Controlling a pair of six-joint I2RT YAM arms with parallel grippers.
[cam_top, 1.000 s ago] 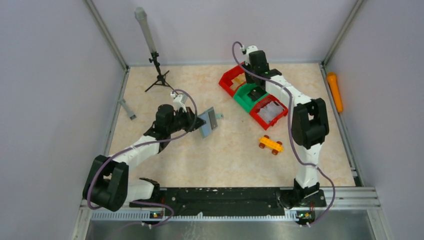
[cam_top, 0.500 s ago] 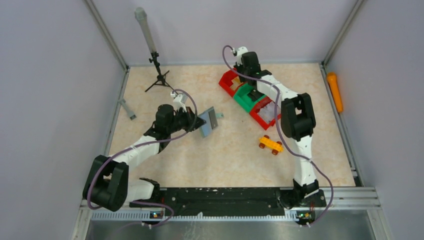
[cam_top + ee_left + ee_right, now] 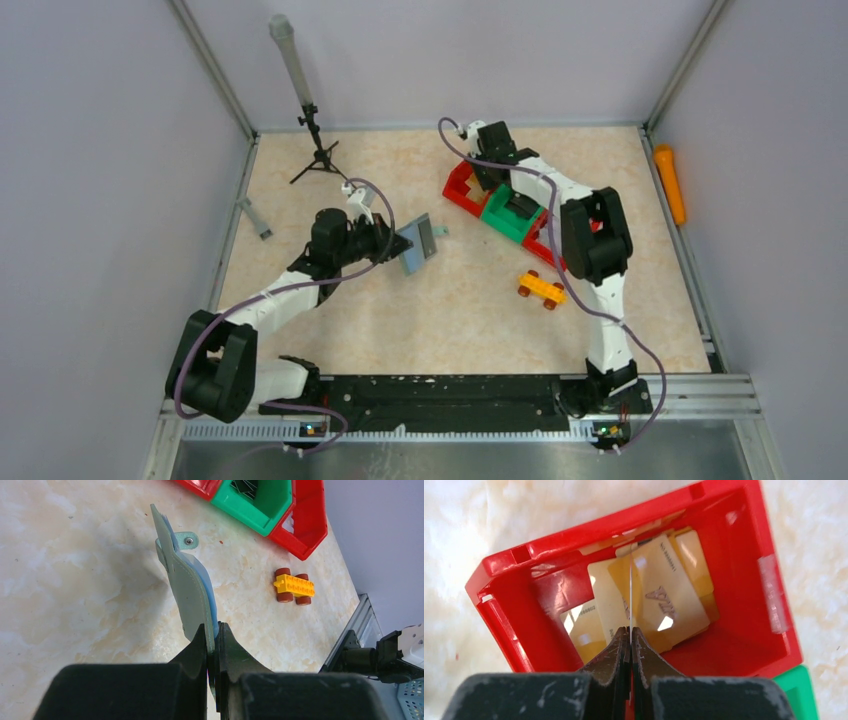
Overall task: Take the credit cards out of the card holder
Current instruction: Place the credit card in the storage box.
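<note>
My left gripper (image 3: 402,243) (image 3: 212,630) is shut on the lower edge of the grey-green card holder (image 3: 420,241) (image 3: 186,582), which it holds upright above the table, its tab at the far end. A blue edge (image 3: 208,590) shows along the holder's right side. My right gripper (image 3: 482,175) (image 3: 630,630) hangs over the far red bin (image 3: 456,188) (image 3: 504,565), shut on a thin credit card (image 3: 630,587) seen edge-on. Several gold credit cards (image 3: 664,600) lie inside that bin.
A green bin (image 3: 505,215) (image 3: 252,510) and a second red bin (image 3: 545,250) (image 3: 305,527) adjoin the first. A yellow toy car (image 3: 541,289) (image 3: 294,585) sits right of centre. A small tripod (image 3: 315,150) stands at the back left and an orange object (image 3: 670,183) lies beyond the right rail.
My right arm has come down over the leftmost red bin, still shut. The left arm and the card holder have not moved.
</note>
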